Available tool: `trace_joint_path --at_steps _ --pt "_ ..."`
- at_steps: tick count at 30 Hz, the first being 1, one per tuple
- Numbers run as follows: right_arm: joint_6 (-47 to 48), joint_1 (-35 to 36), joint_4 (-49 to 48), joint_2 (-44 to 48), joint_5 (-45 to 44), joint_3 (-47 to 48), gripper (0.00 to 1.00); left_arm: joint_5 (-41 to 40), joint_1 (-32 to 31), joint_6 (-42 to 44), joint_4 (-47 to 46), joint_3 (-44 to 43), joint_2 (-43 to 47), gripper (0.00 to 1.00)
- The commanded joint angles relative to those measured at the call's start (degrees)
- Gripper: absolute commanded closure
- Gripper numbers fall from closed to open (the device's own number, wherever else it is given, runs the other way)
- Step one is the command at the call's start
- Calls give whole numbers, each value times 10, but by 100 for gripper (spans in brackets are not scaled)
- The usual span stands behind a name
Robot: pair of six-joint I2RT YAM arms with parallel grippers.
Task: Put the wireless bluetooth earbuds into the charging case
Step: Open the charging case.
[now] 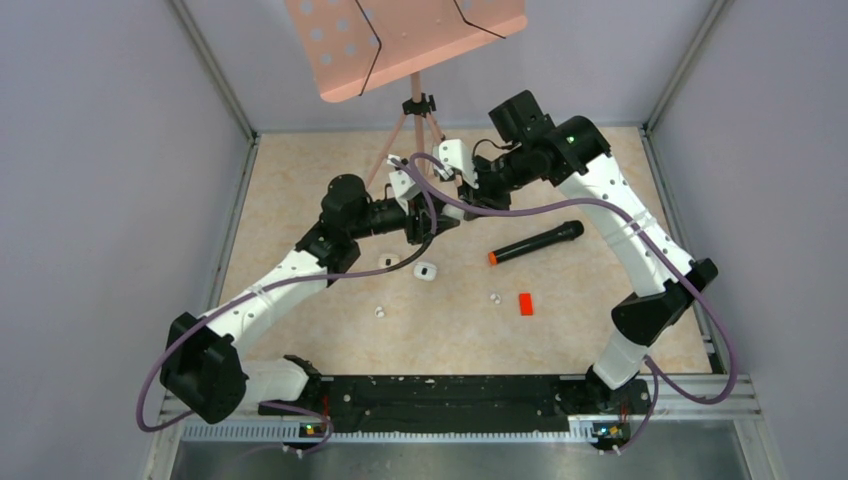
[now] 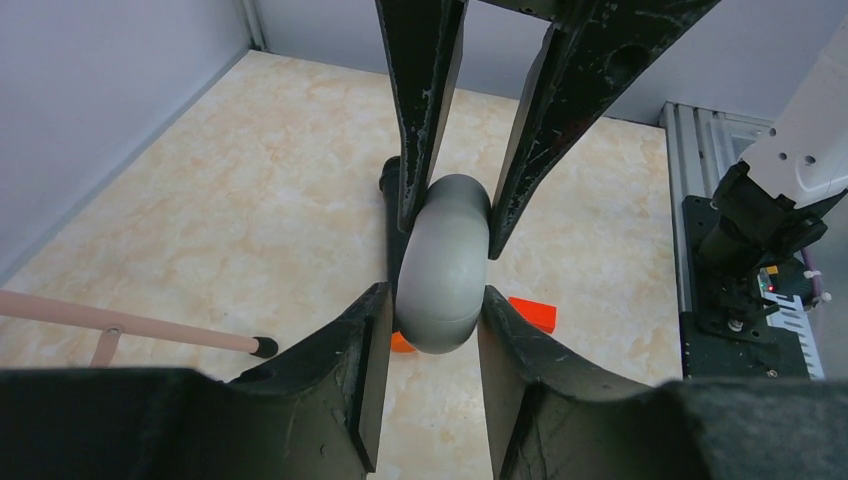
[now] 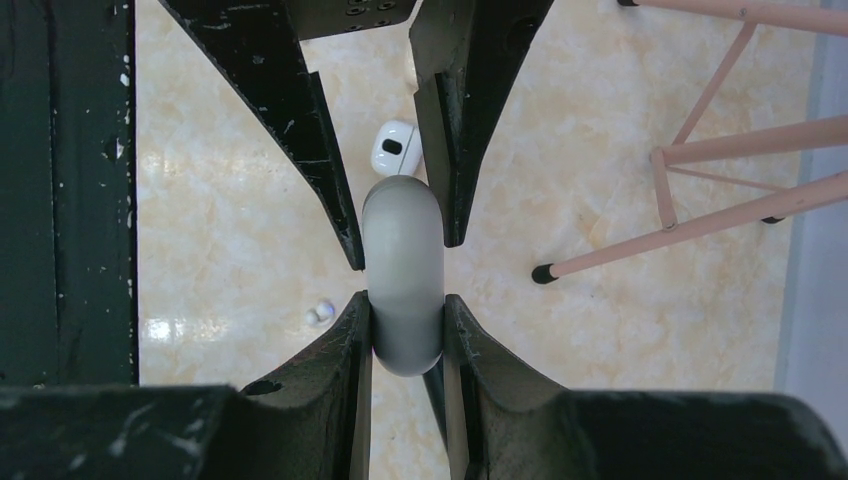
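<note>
Together, both arms meet above the far middle of the table (image 1: 290, 190), each with its fingers around the same grey charging case (image 2: 445, 245) in mid-air. The left gripper (image 2: 432, 298) has its fingers slightly open around one end; the right gripper (image 3: 405, 300) clamps the other end, its fingers tight on the shell. The earbuds (image 1: 380, 312) lie loose on the table nearer the bases: one left of centre, another just left of a red block (image 1: 525, 303). A white case (image 1: 425, 271) sits on the table near the grippers, with a black microphone (image 1: 535, 243) to its right.
</note>
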State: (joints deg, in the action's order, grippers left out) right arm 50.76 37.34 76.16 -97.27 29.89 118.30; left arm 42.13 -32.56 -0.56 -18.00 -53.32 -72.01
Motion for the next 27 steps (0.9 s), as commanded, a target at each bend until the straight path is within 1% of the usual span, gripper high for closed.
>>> trace_joint_path --at_steps 1,4,5,9,11,12,15,18,21,27 --pt "-10 8 -5 -5 11 28 94 -7 1 -8 -28 2 -6 57" --pt "-8 8 -5 -5 10 25 94 -6 1 -7 -29 1 -7 58" --pt "-8 8 -5 -5 10 25 94 -5 1 -8 -30 1 -8 61" --pt "-8 8 -5 -7 10 25 93 4 1 -6 -32 -1 -11 83" --pt "-13 8 -8 -8 7 25 89 8 2 -4 -32 -2 -13 99" --pt "-21 8 -11 -9 3 25 86 9 2 -3 -33 -1 -12 100" --pt "-49 5 -17 -14 -2 28 76 18 2 -1 -41 4 -12 100" --pt "-80 -12 -14 -23 24 46 66 39 2 19 -49 10 -10 100" --pt "-83 -40 10 -41 74 69 64 51 2 34 -63 17 -7 100" --pt "-96 -81 38 -69 128 95 64 75 2 65 -69 19 -10 100"
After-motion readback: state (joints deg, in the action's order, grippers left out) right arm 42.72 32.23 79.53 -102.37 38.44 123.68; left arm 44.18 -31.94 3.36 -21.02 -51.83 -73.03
